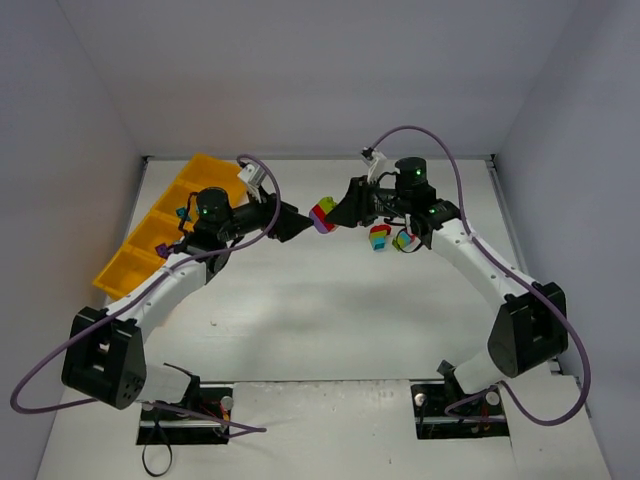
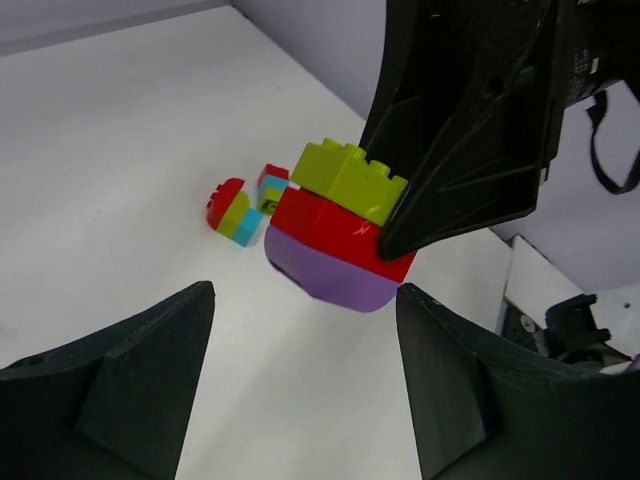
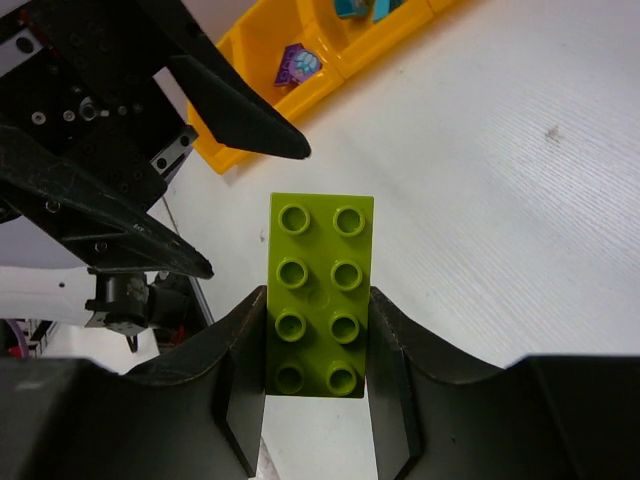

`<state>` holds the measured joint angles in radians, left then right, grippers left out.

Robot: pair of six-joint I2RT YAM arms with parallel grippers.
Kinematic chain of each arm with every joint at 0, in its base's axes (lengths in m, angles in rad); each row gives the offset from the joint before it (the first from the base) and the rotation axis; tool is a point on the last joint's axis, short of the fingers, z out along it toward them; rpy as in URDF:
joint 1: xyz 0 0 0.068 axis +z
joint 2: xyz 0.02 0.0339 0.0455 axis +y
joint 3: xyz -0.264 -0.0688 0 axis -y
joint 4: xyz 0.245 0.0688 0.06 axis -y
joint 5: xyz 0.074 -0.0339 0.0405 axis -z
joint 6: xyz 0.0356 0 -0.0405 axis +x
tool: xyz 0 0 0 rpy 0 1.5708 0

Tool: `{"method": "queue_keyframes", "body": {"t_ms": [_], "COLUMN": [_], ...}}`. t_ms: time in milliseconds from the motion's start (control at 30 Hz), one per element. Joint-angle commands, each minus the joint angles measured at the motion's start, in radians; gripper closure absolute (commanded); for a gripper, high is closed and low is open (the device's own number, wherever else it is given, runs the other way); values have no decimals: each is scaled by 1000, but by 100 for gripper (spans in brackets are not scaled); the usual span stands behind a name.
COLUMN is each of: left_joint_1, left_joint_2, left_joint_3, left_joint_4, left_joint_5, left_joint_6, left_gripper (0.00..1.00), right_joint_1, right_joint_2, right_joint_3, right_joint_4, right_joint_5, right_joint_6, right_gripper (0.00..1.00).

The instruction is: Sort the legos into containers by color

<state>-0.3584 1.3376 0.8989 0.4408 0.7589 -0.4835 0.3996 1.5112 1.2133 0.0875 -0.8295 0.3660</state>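
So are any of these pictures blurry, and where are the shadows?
Top external: the light is soft and even, with only faint grey shadows on the table. Left wrist: the brick stack is sharp, while the left gripper shows as dark shapes with little detail. Right wrist: the stack's lime studs look crisp, with no glare.
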Motion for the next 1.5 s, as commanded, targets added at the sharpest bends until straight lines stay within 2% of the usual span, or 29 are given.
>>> {"method": "queue_keyframes", "body": {"t_ms": [0,233,433,833,1067,1167,1300,1400,1467], "left_joint_1": [4,15,18,19,16,12,12,13,13], "left_joint_2": [23,71,81,135,192,210,216,210,204], "left_joint_3": [107,202,255,299,308,314,308,298,293], "left_joint_4": [163,206,194,208,386,423,461,469,469], "left_joint_5": [164,315,402,442,453,468,482,488,491], "left_joint_6": [-89,-133,-119,-148,-286,-325,-356,-362,-362], "left_gripper": [33,33,39,47,53,58,74,76,86], "right_joint_1": [-8,-24,-47,-51,-51,-51,-51,-51,-51], "right_joint_2": [-77,-118,-138,-140,-143,-149,-152,-151,-148], "right_joint_3": [5,-6,-23,-31,-35,-44,-51,-55,-58], "right_joint_4": [173,287,328,402,411,413,413,413,411], "right_joint_5": [-101,-158,-197,-301,-332,-330,-329,-327,-316], "right_joint_6": [-7,-24,-30,1,7,7,4,8,8], "right_gripper": [100,100,100,100,100,100,100,100,100]}}
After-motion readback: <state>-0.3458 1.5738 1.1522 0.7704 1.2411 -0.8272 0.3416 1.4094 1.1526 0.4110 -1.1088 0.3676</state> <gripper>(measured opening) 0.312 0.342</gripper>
